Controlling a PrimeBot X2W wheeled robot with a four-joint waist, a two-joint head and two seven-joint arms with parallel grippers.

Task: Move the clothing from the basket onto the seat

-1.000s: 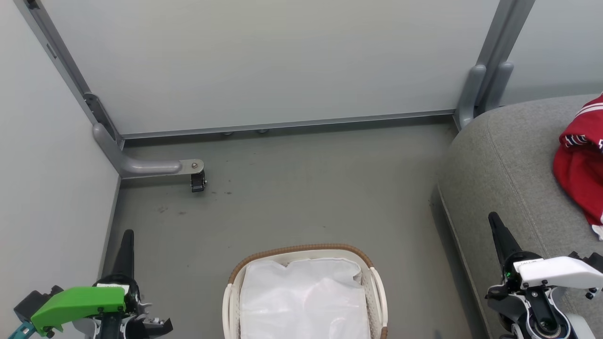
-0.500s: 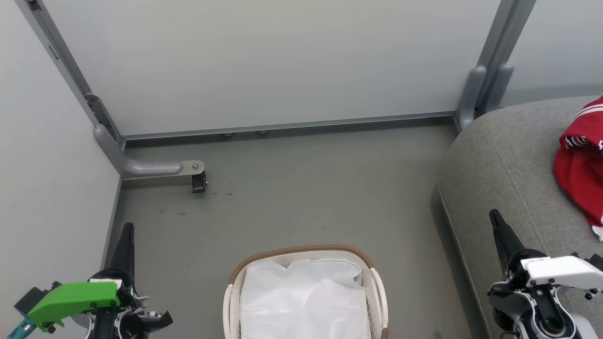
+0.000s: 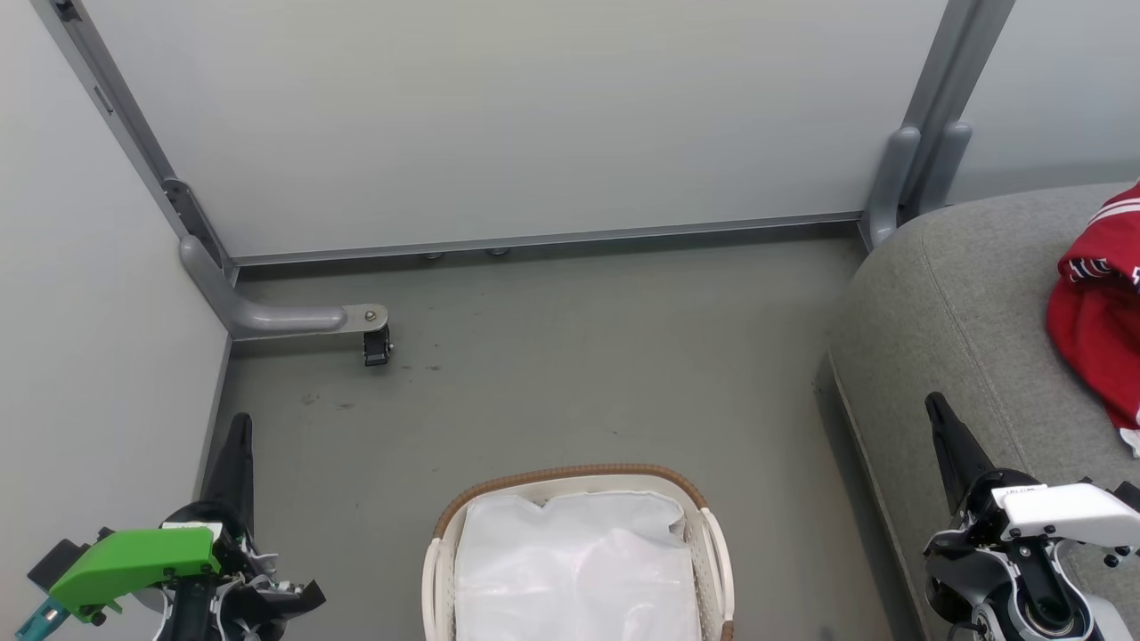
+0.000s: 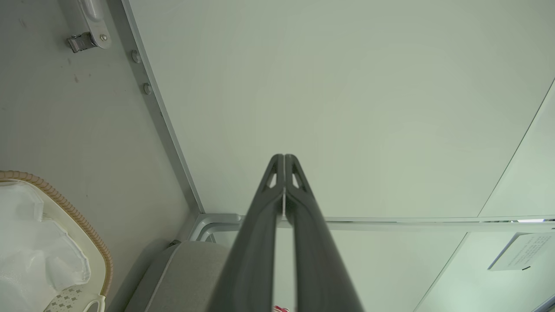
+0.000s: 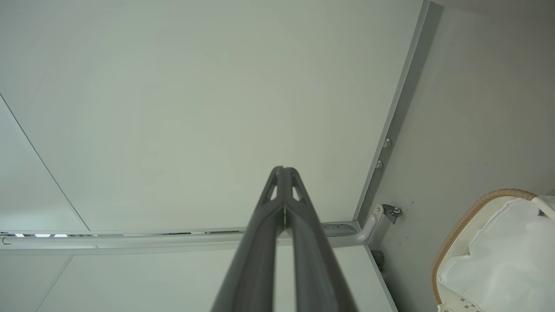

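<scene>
The cream basket point(image 3: 570, 474) with its brown woven rim stands on the floor at the bottom centre; inside it I see just the white liner point(image 3: 574, 570). Red clothing point(image 3: 1100, 329) with white stripes lies on the grey seat point(image 3: 962, 303) at the right edge. My left gripper point(image 3: 239, 427) is shut and empty at the lower left, close to the left wall. At the lower right my right gripper point(image 3: 935, 405) is shut and empty, over the seat's front edge. The wrist views show each pair of fingers point(image 4: 284, 161) point(image 5: 282, 172) pressed together, with the basket rim point(image 4: 65, 203) point(image 5: 477, 208) beside them.
Pale partition panels point(image 3: 499, 116) close off the back and left. A grey foot with a black caster point(image 3: 375, 343) juts onto the floor at the left. Bare grey floor point(image 3: 579, 356) lies between the basket, the panels and the seat.
Both grippers have moved slightly toward the top of the head view and stay shut. The basket, clothing and seat have not moved.
</scene>
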